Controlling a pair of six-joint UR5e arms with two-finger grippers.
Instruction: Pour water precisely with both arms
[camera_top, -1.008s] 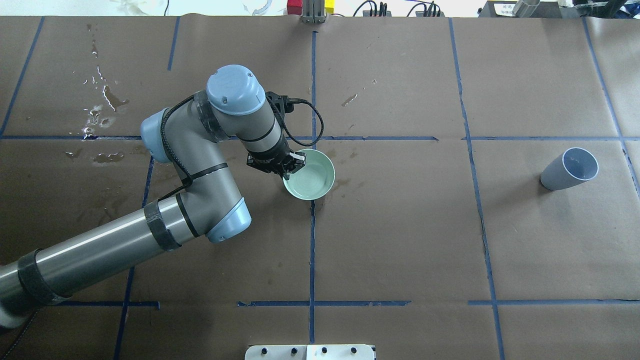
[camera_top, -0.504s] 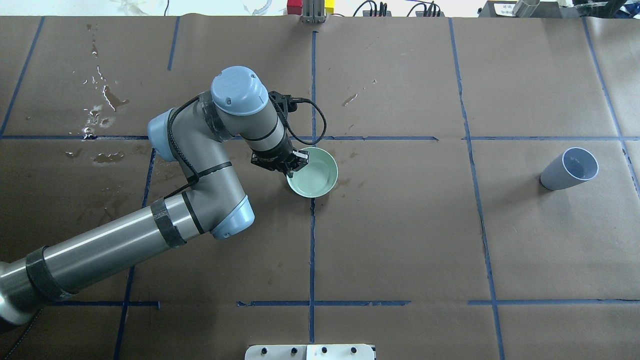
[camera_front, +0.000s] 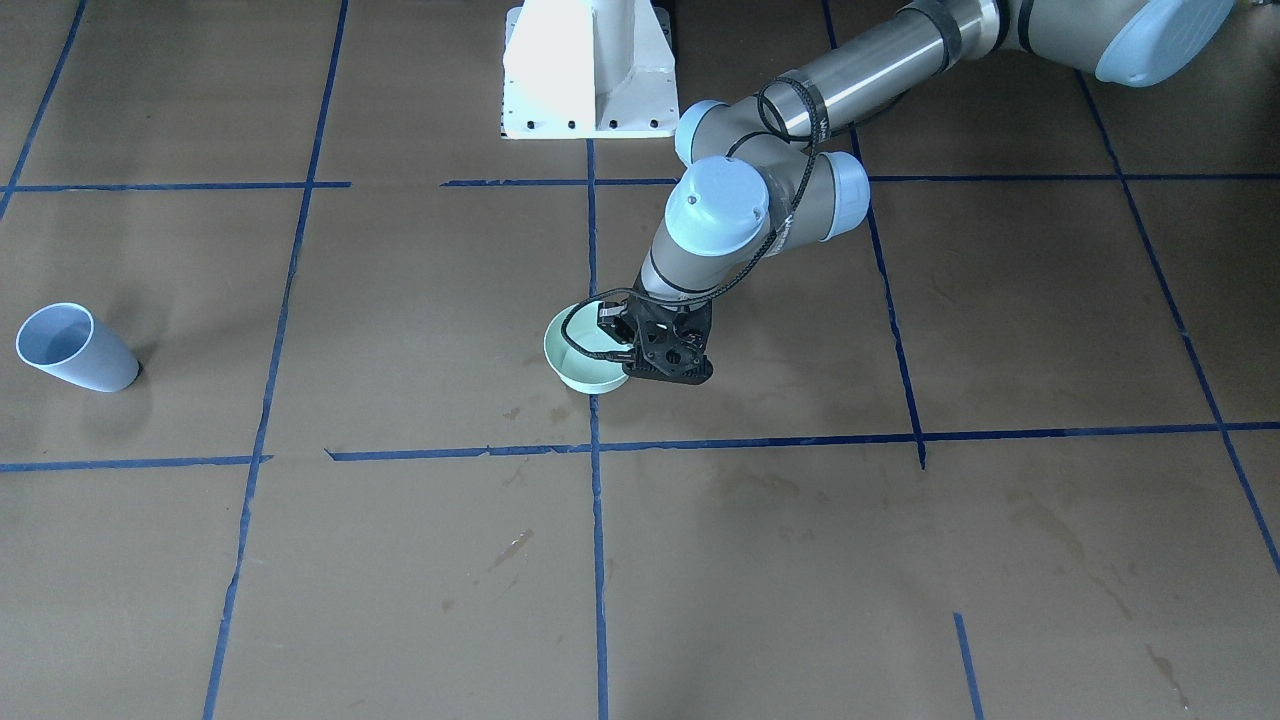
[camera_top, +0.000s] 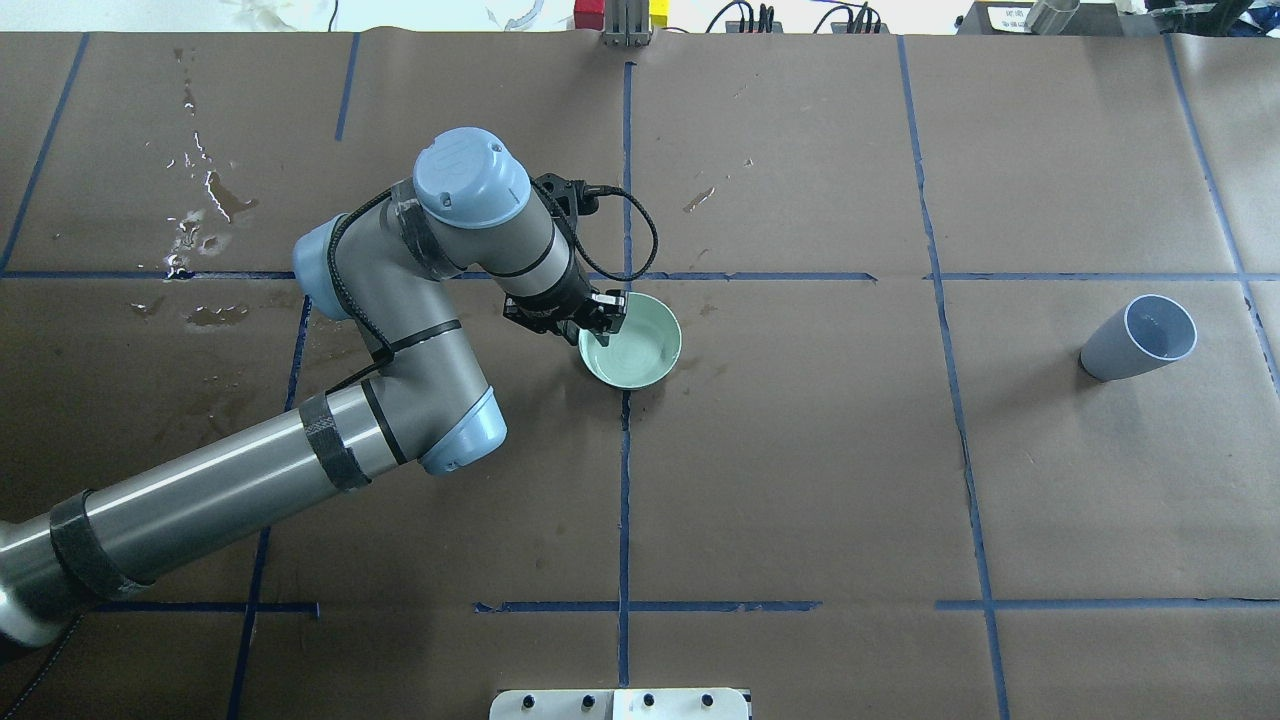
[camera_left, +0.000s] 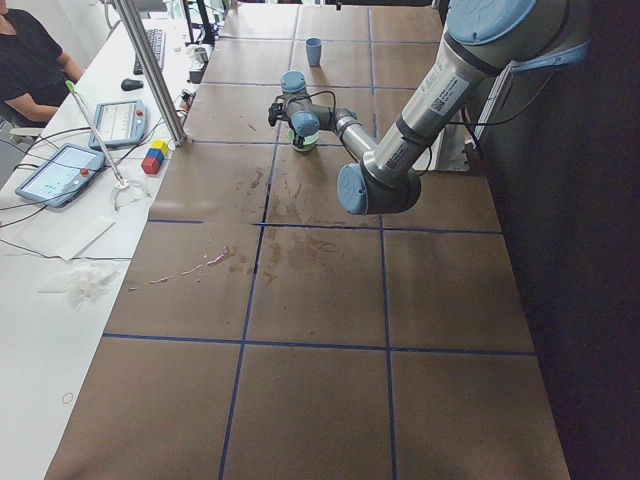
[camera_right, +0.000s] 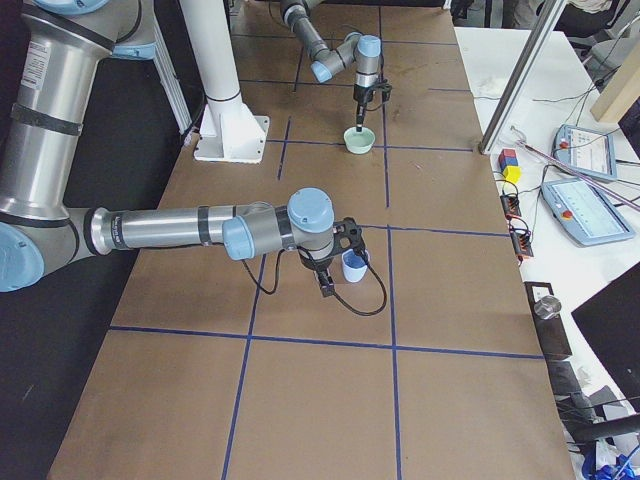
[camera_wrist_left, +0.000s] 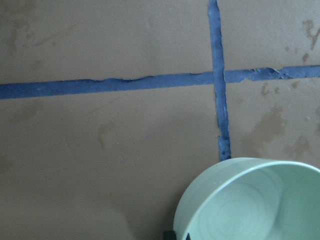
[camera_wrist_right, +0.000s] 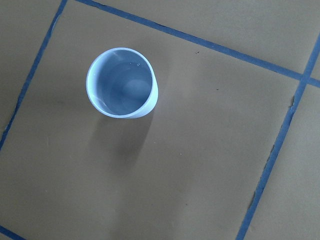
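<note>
Even overhead light, soft shadows; wrist views seem slightly blurred.

Brown-papered table, blue tape grid, green bowl mid-table, upright blue cup, wet patches

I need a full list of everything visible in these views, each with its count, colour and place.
table: one, brown paper cover, fills the views.
tape lines: many, blue, a grid on the paper.
bowl: one, pale green, table centre, by a tape crossing.
cup: one, blue-grey, standing on the robot's right side.
wet patches: several, shiny, far on the robot's left.
pedestal: one, white, robot's edge.
blocks: count unclear, red, yellow, blue, side bench.
screens: two, grey, side bench.
person: one, black top, seated at the bench.
left arm: one, silver with light-blue caps, jaws opening at the bowl's rim.
right arm: one, same colours, table's right end; jaws wide open.
</note>
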